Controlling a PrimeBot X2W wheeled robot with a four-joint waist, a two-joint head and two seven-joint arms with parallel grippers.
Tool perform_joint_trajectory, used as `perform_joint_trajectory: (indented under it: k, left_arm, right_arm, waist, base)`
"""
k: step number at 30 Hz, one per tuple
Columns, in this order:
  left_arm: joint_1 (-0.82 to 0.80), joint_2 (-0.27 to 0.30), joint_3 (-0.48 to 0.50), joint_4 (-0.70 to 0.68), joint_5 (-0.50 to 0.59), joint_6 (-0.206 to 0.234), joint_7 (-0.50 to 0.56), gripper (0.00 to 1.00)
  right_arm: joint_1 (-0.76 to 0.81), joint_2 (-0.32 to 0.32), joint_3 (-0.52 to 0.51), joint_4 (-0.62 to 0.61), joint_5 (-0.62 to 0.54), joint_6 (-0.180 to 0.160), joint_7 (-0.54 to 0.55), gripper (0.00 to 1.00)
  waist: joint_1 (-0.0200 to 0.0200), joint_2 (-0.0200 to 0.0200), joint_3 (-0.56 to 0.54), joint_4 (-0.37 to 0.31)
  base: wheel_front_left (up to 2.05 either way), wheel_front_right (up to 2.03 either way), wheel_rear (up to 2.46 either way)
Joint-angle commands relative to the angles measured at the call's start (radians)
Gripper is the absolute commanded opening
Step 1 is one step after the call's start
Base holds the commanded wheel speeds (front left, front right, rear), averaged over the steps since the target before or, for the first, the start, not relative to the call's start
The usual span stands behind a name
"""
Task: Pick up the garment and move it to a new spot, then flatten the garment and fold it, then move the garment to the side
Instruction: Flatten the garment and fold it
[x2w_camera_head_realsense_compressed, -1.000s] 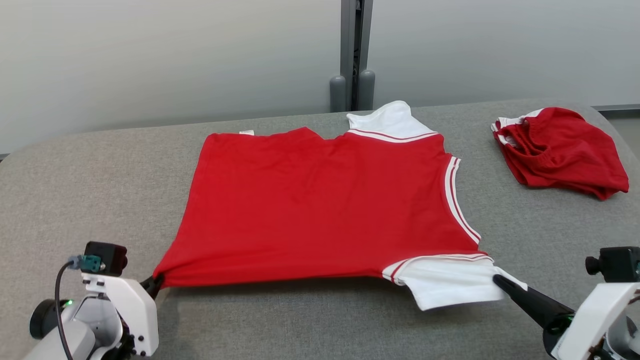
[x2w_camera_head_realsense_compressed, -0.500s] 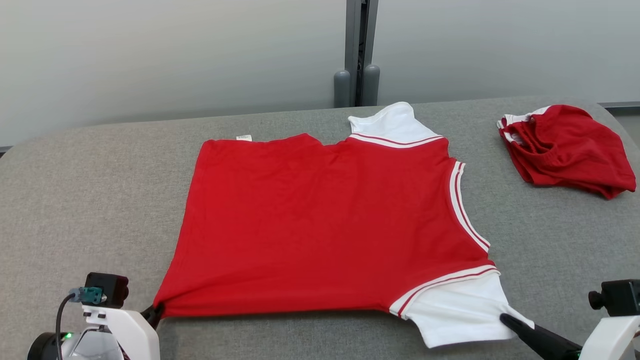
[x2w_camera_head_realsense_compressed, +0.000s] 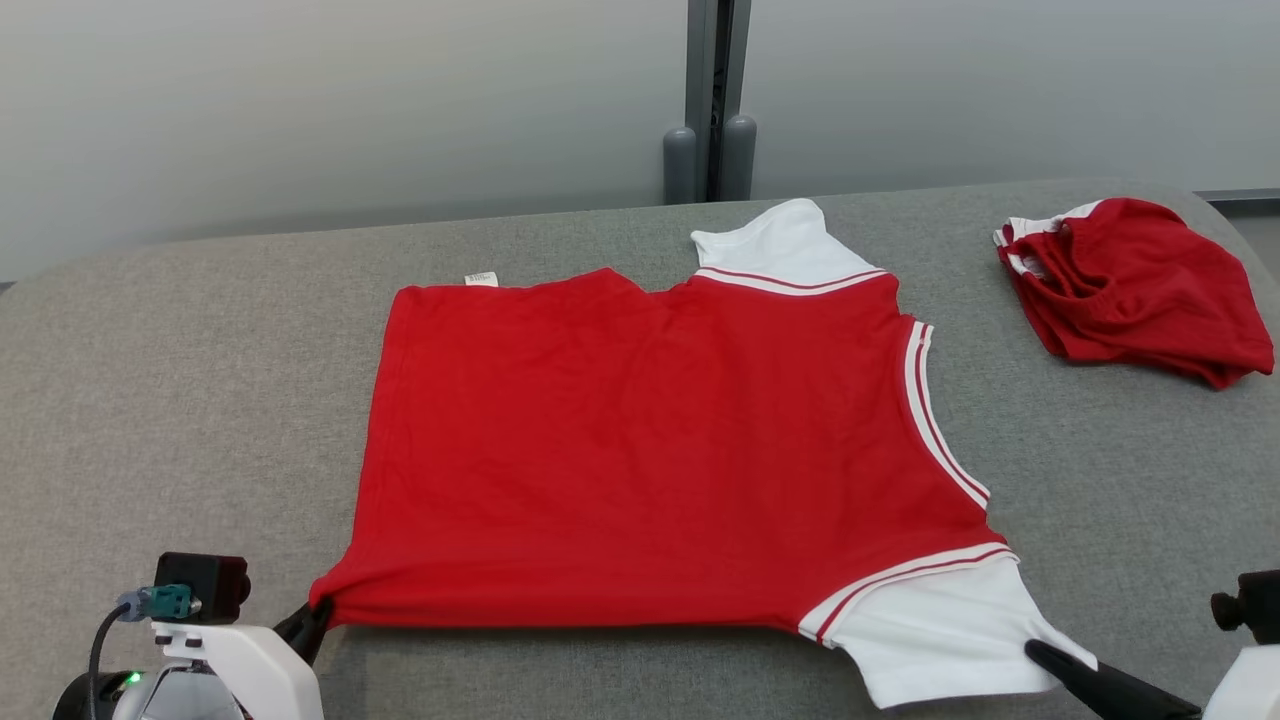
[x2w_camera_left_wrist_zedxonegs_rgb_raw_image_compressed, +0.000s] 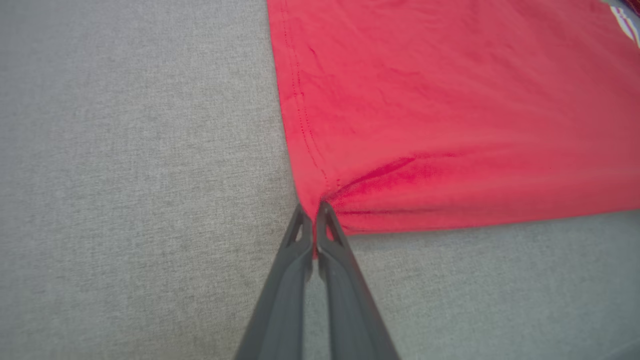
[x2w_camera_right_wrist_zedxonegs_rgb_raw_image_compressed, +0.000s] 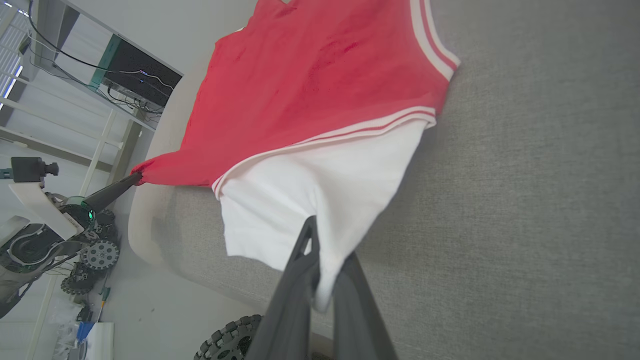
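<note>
While L gripper (x2w_camera_left_wrist_zedxonegs_rgb_raw_image_compressed: 311, 210) & R gripper (x2w_camera_head_realsense_compressed: 1035, 652) pinch it, garment (x2w_camera_head_realsense_compressed: 650, 450) lies spread.

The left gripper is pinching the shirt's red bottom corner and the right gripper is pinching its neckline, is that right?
Not quite. The right gripper is shut on the white sleeve, not the neckline; the right wrist view shows the cloth between its fingers. The left gripper does pinch the red bottom corner of the shirt.
</note>
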Motion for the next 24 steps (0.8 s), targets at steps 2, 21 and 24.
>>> perform_joint_trajectory:
  k: [2,21,24]
  left_arm:
    - [-0.031,0.013,0.012,-0.033,-0.008,0.008,0.012,0.00]
    - [-0.294,-0.034,0.023,0.056,0.016,-0.048,0.074,0.00]
    - [-0.338,-0.060,0.010,0.099,0.018,-0.071,0.080,0.00]
  right_arm:
    - [-0.029,-0.024,-0.010,-0.010,0.000,0.000,-0.009,0.00]
    - [-0.306,0.060,-0.068,0.128,-0.029,0.000,0.078,0.00]
    - [-0.346,0.089,-0.065,0.167,-0.042,0.000,0.100,0.00]
  waist:
    - [0.0000,0.0000,0.013,0.002]
    - [0.0000,0.0000,0.165,0.004]
    - [0.0000,0.0000,0.188,0.011]
  base:
    - [0.00,0.00,0.00]
    - [0.00,0.00,0.00]
    - [0.00,0.00,0.00]
